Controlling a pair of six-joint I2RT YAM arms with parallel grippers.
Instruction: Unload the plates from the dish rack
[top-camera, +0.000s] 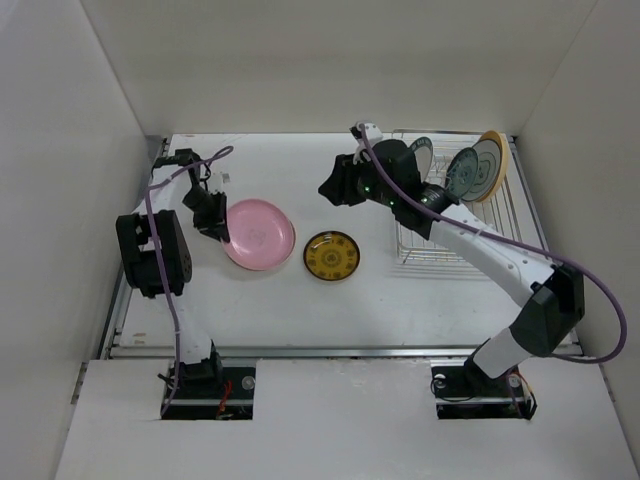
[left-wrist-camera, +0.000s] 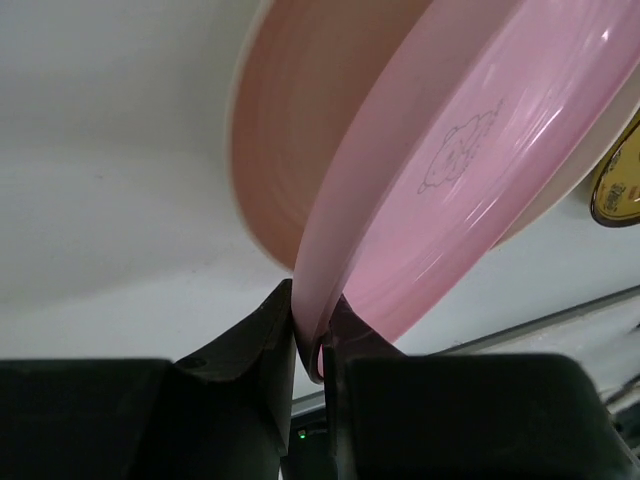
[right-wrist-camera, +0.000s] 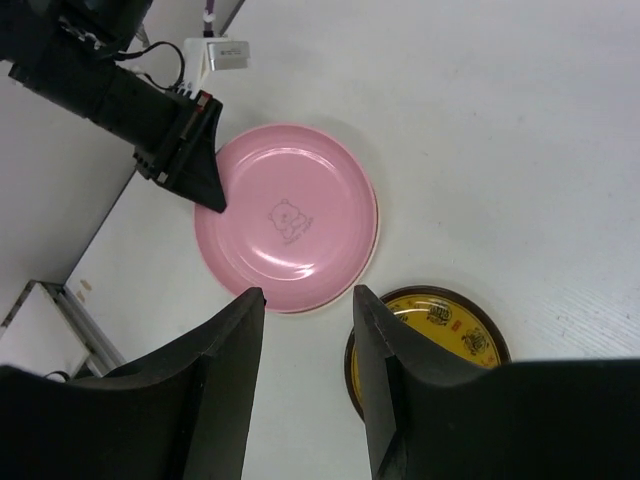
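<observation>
A pink plate (top-camera: 260, 233) lies on the table left of centre, on top of a cream plate (left-wrist-camera: 270, 150) whose rim shows under it. My left gripper (top-camera: 218, 228) is shut on the pink plate's left rim (left-wrist-camera: 312, 340). A small gold-patterned plate (top-camera: 332, 256) lies flat to its right. My right gripper (top-camera: 330, 188) is open and empty, hanging above the table behind the gold-patterned plate (right-wrist-camera: 430, 325). The silver wire dish rack (top-camera: 512, 205) stands at the right, with teal plates (top-camera: 462, 172), a grey-ringed white plate (top-camera: 487, 165) and a yellow-orange plate (top-camera: 501, 146) upright in it.
White walls enclose the table on the left, back and right. A purple cable (top-camera: 600, 290) loops off the right arm. The left arm's body (top-camera: 155, 250) stands near the left wall. The table's front edge rail (top-camera: 330, 350) runs before the arm bases.
</observation>
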